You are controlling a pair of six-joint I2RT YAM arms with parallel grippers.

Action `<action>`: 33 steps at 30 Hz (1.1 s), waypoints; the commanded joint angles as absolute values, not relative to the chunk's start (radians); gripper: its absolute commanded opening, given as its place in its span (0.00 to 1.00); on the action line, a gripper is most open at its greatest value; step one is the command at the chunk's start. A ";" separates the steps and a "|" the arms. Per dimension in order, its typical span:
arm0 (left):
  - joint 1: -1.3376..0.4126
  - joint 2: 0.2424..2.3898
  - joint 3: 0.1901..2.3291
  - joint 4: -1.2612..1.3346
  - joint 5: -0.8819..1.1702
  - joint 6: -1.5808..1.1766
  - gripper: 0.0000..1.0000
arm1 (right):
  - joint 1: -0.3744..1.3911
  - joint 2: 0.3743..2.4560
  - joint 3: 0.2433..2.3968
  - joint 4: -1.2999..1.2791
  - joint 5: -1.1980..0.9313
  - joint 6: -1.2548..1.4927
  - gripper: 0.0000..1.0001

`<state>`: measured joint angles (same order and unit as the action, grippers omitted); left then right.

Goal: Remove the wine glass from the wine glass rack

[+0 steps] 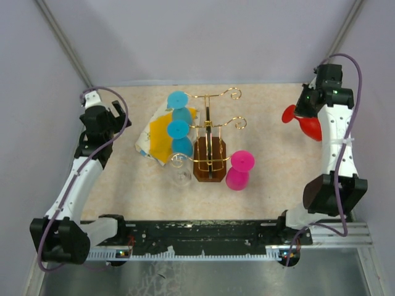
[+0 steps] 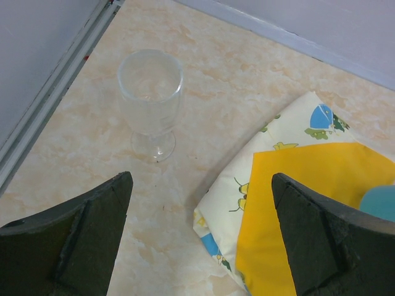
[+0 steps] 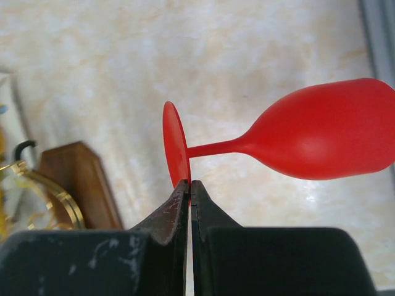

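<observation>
**Item 1: red wine glass** [image 3: 321, 139]. Opaque red and off the rack, over the tabletop [image 1: 271, 160] near its far right corner. It lies on its side with the long axis roughly level. The foot disc faces the rack and the bowl points toward the right edge.

**Item 2: right gripper** [image 3: 189, 185]. Fingers pressed together, pinching the rim of the red glass's foot disc.

**Item 3: left gripper** [image 2: 200, 177]. Fingers spread wide with nothing between them, near the left edge of the tabletop.

**Item 4: wine glass rack** [image 1: 210, 126]. Thin gold wire with scroll-ended arms on a dark wooden octagonal base [image 1: 210, 159], at the tabletop's centre.

**Item 5: 2 blue wine glasses** [image 1: 178, 98] [image 1: 178, 128]. Both hang on the rack's left arms, foot discs uppermost.

**Item 6: pink wine glass** [image 1: 239, 169]. Hanging foot-up from the rack's front right arm.

**Item 7: clear wine glass** [image 2: 150, 98]. Hanging foot-up from the rack's front left arm.

**Item 8: folded cloth** [image 2: 296, 185]. Yellow panel on cream, printed with small cartoon figures, lying under the blue glasses to the left of the rack.
</observation>
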<state>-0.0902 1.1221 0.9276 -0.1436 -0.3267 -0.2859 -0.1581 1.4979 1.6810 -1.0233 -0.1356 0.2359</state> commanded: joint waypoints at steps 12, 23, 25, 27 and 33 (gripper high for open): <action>-0.094 1.060 0.885 -0.157 -0.287 -0.307 1.00 | 0.029 1.884 1.992 -1.149 0.714 0.202 0.00; -0.094 1.050 0.870 -0.176 -0.269 -0.322 1.00 | 0.102 2.144 2.134 -1.167 1.026 0.218 0.00; -0.094 1.051 0.868 -0.181 -0.263 -0.329 1.00 | 0.112 2.176 2.138 -1.154 1.065 0.217 0.00; -0.094 1.049 0.866 -0.187 -0.257 -0.332 1.00 | 0.114 2.215 2.154 -1.161 1.094 0.215 0.00; -0.094 1.034 0.843 -0.190 -0.246 -0.342 1.00 | 0.113 2.316 2.160 -1.160 1.139 0.203 0.00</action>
<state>-0.0902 1.0618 0.8639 -0.1837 -0.2665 -0.3241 0.1093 2.2620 2.1174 -1.1664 1.0294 0.2062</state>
